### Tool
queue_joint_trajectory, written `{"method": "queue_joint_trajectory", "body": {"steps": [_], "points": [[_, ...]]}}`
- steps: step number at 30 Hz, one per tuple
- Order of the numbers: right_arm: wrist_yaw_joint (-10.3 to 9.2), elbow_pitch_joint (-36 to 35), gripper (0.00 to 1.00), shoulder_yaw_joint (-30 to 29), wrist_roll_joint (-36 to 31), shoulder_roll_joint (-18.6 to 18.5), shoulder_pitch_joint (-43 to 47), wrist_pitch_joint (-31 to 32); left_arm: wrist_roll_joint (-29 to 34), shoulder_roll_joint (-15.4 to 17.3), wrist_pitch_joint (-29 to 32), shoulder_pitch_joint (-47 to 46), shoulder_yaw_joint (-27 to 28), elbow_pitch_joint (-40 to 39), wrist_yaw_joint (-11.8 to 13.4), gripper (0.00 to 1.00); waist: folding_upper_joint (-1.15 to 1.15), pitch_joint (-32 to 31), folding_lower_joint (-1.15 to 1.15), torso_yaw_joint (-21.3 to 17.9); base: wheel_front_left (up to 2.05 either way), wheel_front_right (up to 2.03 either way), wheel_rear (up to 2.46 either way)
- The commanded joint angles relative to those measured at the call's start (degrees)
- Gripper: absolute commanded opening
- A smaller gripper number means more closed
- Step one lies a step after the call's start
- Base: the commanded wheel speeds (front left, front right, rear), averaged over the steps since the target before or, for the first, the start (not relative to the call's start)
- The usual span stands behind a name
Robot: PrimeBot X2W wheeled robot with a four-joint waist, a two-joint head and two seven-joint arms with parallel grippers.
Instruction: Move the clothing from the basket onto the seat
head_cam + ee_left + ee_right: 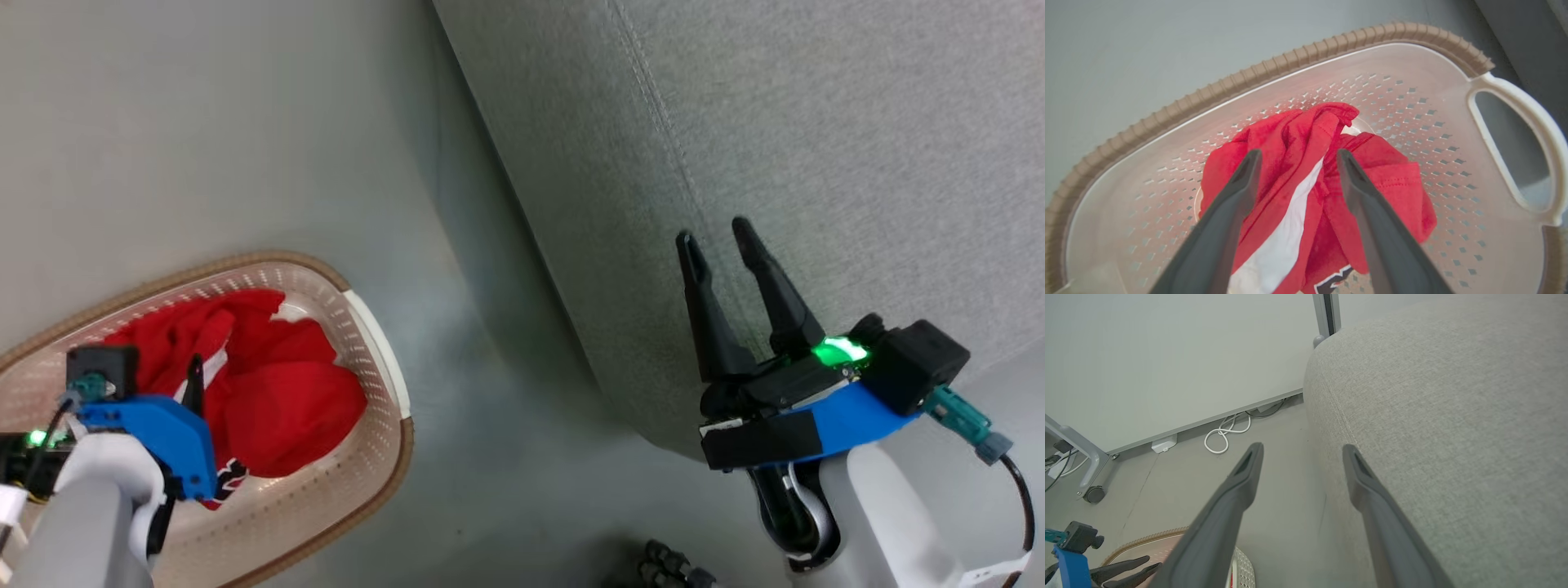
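Observation:
The cream basket (384, 343) with a brown rim stands on the floor at the lower left. Inside lies the clothing (286, 400), a bundle of bright red fabric with a white panel (1286, 232) and some print. My left gripper (1298, 155) hangs open just above the bundle, one finger to each side of the white stripe, and nothing is pinched. Its blue wrist mount (155, 437) covers the basket's near part. The grey seat (816, 147) fills the upper right. My right gripper (713, 232) is open and empty over the seat's front edge (1331, 416).
A strip of bare grey floor (457, 408) separates the basket from the seat. Along the wall lie a coiled white cable (1224, 435) and a metal leg on a caster (1094, 494). The basket's white handle (1515, 147) faces the seat. A dark ribbed object (669, 563) sits at the bottom edge.

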Motion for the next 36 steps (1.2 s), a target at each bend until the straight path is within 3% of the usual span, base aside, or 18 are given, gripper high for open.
{"method": "queue_joint_trajectory", "body": {"steps": [1,13,20,21,22,23,36], "points": [[0.01,-0.4,1.00,0.1,0.6,-0.1,-1.1,-0.2,-0.3,0.2,0.2,-1.2,0.1,0.4,0.2,1.00,0.00,1.4,0.00,0.8,0.00,0.00,0.00],[0.01,-4.0,1.00,1.8,3.2,-0.1,-3.8,-0.2,2.3,2.9,4.0,-9.6,-2.4,6.1,0.8,1.00,0.00,10.0,0.00,0.0,0.00,0.00,0.00],[0.01,-4.6,1.00,3.0,3.9,-0.1,-4.2,-0.2,4.1,3.1,6.3,-12.7,-3.6,9.6,3.9,1.00,0.00,12.0,0.00,0.0,0.00,0.00,0.00],[0.01,-4.5,1.00,3.2,3.9,-0.1,-4.3,-0.2,4.1,3.0,6.3,-13.1,-3.6,9.9,4.3,0.82,0.00,12.2,0.00,0.1,0.00,0.00,0.00],[0.01,-4.3,1.00,3.3,3.9,-0.1,-4.3,-0.1,4.1,2.9,6.2,-13.4,-3.7,10.3,4.7,0.13,0.00,12.2,0.00,0.1,0.00,0.00,0.00],[0.01,-4.3,1.00,3.3,4.0,-0.1,-4.4,-0.1,4.1,2.8,6.2,-13.7,-3.7,10.7,4.9,0.00,0.00,12.3,0.00,0.2,0.00,0.00,0.00],[0.01,-3.6,1.00,3.6,4.1,-0.1,-5.1,-0.1,1.7,1.5,2.5,-15.4,-3.8,15.6,3.1,0.00,0.00,10.3,0.00,0.6,0.00,0.00,0.00]]}}
